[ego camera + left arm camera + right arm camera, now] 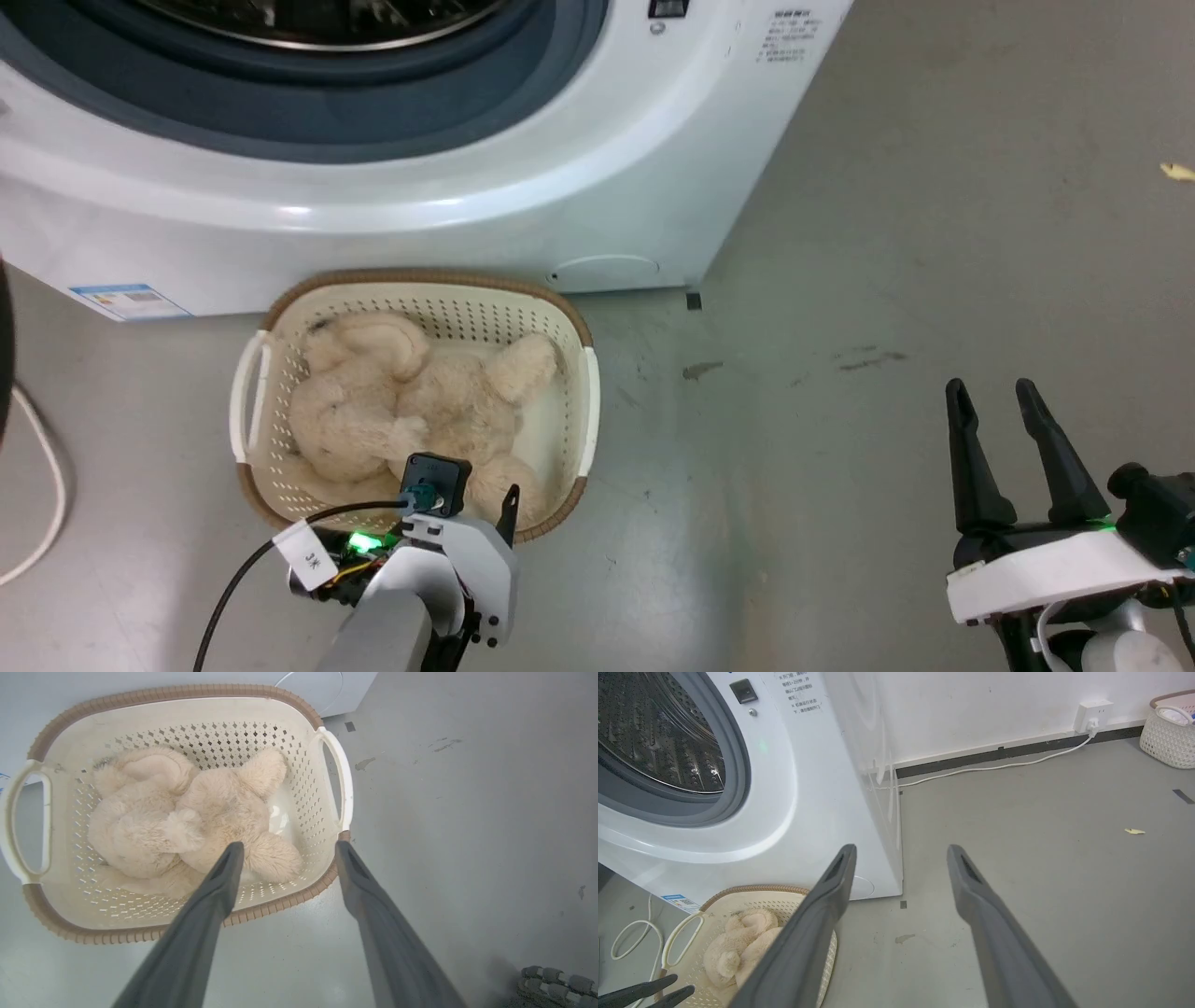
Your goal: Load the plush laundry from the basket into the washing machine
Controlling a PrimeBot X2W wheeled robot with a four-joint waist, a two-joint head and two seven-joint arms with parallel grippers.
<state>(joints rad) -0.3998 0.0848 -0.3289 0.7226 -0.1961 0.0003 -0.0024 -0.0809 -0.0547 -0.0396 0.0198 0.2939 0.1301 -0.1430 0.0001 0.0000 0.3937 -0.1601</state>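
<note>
Left wrist view shows the left tool [288,843] spread wide and empty, one fingertip over a lobe of the plush laundry [187,816], the other over the rim of the basket [177,693] by its right handle; whether either touches I cannot tell. The plush laundry lies curled inside the basket, which stands on the grey floor [467,812] just before the washing machine [808,788]. The right tool [901,847], likewise spread and empty, hangs over the floor well to the basket's right.
</note>
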